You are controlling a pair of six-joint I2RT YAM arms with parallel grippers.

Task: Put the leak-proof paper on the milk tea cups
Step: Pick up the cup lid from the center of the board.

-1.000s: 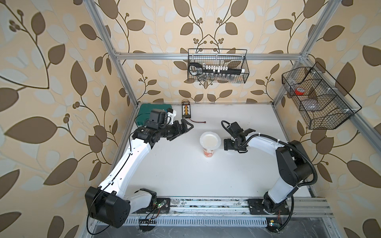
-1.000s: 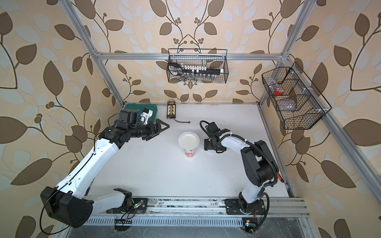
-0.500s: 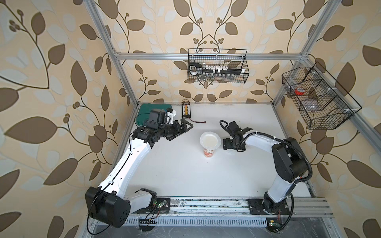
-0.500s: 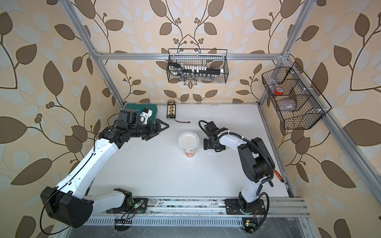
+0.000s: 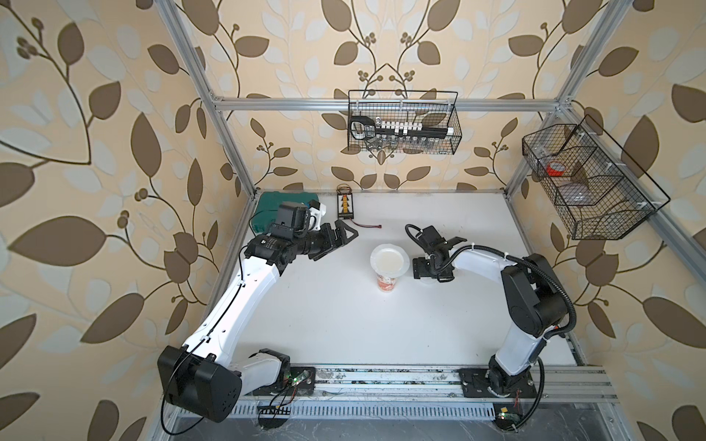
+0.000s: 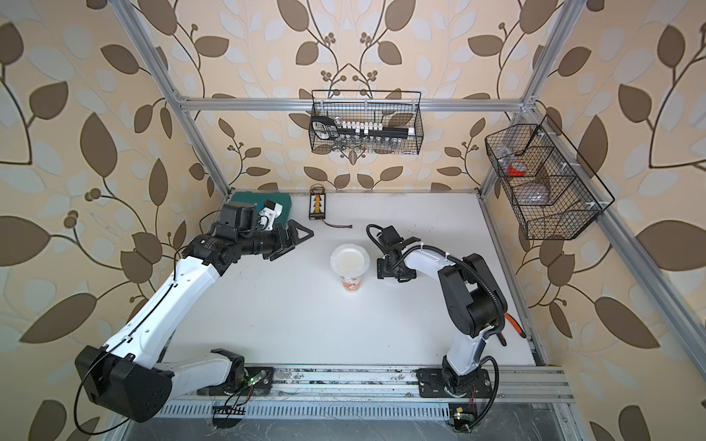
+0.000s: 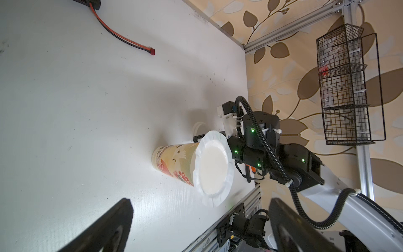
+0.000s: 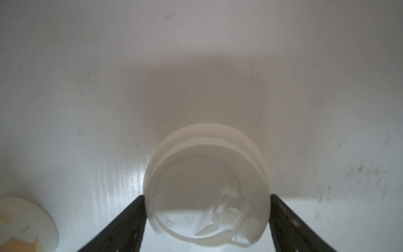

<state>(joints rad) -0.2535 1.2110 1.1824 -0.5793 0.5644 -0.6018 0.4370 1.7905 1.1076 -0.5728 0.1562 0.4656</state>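
Whitish leak-proof paper point(image 5: 387, 259) caps upright cup point(image 5: 386, 285), just beside right end effector point(image 5: 430, 275) straddling lid point(image 8: 206, 187) on table point(image 5: 344, 324), grip unclear; left end effector point(image 5: 338, 244) wide, farther

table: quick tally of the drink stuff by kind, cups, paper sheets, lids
milk tea cup: 1
leak-proof paper: 1, lying over the cup's rim
lid: 1, on the table beside the cup
total: 3
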